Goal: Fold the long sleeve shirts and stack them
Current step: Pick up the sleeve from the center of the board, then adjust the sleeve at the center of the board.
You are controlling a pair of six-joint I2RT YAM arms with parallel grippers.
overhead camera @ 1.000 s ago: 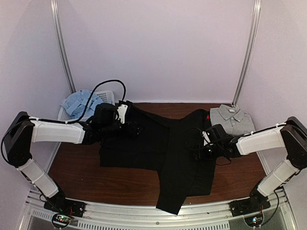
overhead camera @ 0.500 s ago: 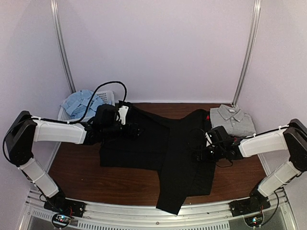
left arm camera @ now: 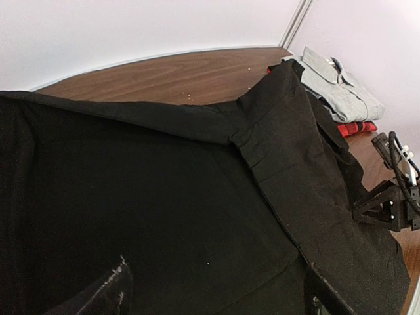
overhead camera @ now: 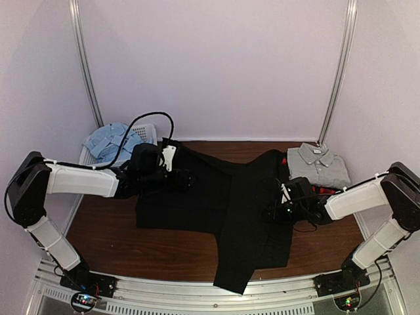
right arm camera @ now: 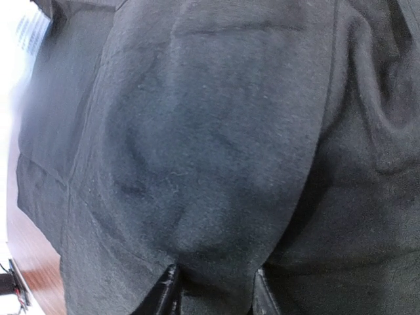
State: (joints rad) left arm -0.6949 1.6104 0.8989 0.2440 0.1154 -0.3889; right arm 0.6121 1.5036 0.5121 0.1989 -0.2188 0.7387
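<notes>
A black long sleeve shirt (overhead camera: 197,197) lies spread across the wooden table, one sleeve folded down over its right half towards the front edge. My left gripper (overhead camera: 184,178) hovers open over the shirt's back left part; in the left wrist view (left arm camera: 216,282) only flat black cloth (left arm camera: 164,197) lies between its wide-apart fingers. My right gripper (overhead camera: 272,213) is at the shirt's right side. Seen from the right wrist, it (right arm camera: 213,275) is shut on a raised fold of the black cloth (right arm camera: 210,131). A folded grey shirt (overhead camera: 319,164) sits at the back right on a red plaid one (left arm camera: 357,126).
A white mesh basket (overhead camera: 85,157) stands at the back left with a light blue shirt (overhead camera: 111,141) heaped in it. A black cable (overhead camera: 147,121) loops above the left wrist. Bare wood (overhead camera: 131,246) shows in front of the black shirt.
The right gripper has slid a little left and forward onto the shirt and its jaws have narrowed on a fold. The left gripper has edged slightly right and stayed open.
</notes>
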